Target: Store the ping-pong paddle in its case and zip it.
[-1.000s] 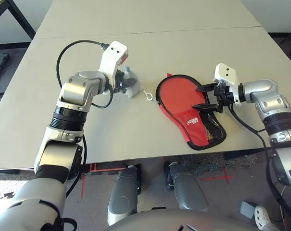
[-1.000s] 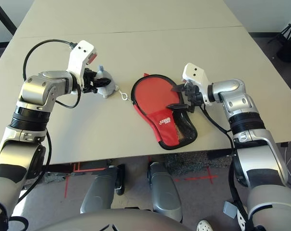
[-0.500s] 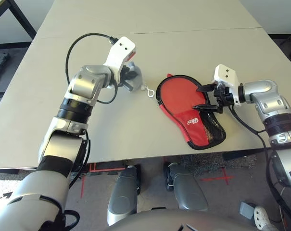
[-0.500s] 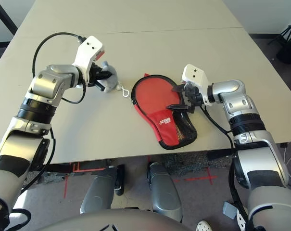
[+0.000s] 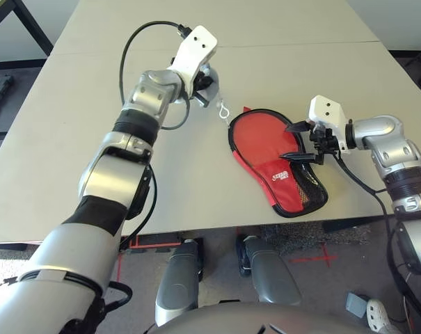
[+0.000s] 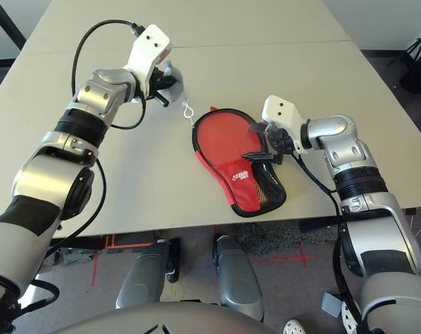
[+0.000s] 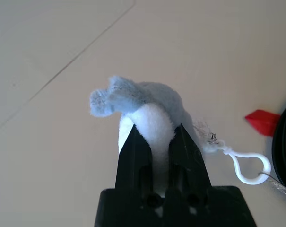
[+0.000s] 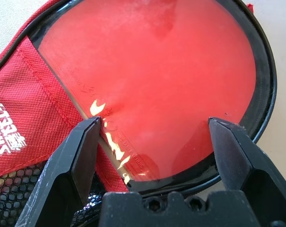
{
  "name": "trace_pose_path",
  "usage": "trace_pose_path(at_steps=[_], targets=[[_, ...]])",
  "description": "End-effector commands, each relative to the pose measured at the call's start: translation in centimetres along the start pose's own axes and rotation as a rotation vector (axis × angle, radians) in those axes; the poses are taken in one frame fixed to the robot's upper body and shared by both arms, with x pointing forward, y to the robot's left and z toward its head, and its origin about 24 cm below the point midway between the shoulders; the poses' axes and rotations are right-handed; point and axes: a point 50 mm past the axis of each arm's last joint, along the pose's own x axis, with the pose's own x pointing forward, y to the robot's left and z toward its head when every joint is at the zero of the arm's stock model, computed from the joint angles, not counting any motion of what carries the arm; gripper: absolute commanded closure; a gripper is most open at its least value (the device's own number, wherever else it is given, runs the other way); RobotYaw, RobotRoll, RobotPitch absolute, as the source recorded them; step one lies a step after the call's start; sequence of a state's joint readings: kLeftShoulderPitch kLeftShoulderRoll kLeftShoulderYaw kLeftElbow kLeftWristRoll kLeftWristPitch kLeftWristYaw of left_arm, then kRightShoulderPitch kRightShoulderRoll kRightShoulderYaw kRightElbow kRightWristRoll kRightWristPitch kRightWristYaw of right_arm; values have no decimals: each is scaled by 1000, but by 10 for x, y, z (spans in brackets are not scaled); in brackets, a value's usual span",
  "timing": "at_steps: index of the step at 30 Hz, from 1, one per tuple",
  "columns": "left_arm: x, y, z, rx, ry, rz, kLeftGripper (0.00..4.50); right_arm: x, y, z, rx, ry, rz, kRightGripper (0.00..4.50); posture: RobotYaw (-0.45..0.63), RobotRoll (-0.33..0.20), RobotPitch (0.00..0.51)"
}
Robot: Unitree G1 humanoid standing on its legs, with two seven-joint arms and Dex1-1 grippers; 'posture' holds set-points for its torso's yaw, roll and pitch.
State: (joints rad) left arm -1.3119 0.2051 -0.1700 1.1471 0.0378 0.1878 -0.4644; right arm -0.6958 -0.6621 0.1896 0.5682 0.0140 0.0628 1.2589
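The round red rubber-faced ping-pong paddle (image 8: 147, 85) is seated in the red paddle-shaped fabric case (image 5: 276, 163) on the beige table (image 5: 294, 69) — unzipped. The right gripper (image 5: 298, 142) is held wide open over it, empty. A grey-white soft lump (image 7: 145, 111) is pinched in the left gripper (image 7: 154, 142), raised beyond the case.

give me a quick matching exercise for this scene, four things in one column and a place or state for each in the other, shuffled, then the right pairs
Things
1. left gripper
2. right gripper
3. ping-pong paddle
4. white clip

Places or states
A. open, fingers spread above the red rubber face
B. lying in the open case, rubber face showing
C. dangling beside the plush toy
D. shut on the grey-white plush toy

Pairs: 1-D, 2-A, 3-B, 4-C
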Motion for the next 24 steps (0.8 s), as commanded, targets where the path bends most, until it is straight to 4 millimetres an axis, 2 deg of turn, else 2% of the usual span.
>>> trace_pose_path(at_steps=[1, 7, 11, 18, 24], targets=[[4, -1, 18, 16, -86, 81, 4402, 18, 30, -46, 99, 211, 124, 0, -23, 0, 208], [10, -12, 31, -8, -150, 124, 4411, 19, 33, -46, 101, 212, 128, 0, -46, 0, 210], [16, -28, 48, -38, -204, 127, 4411, 18, 36, -47, 109, 213, 125, 0, -64, 0, 211], [23, -53, 64, -45, -246, 72, 4411, 17, 39, -48, 118, 213, 118, 0, -83, 0, 210], [29, -87, 80, -23, -274, -31, 4420, 17, 42, -48, 124, 213, 117, 0, -107, 0, 213]])
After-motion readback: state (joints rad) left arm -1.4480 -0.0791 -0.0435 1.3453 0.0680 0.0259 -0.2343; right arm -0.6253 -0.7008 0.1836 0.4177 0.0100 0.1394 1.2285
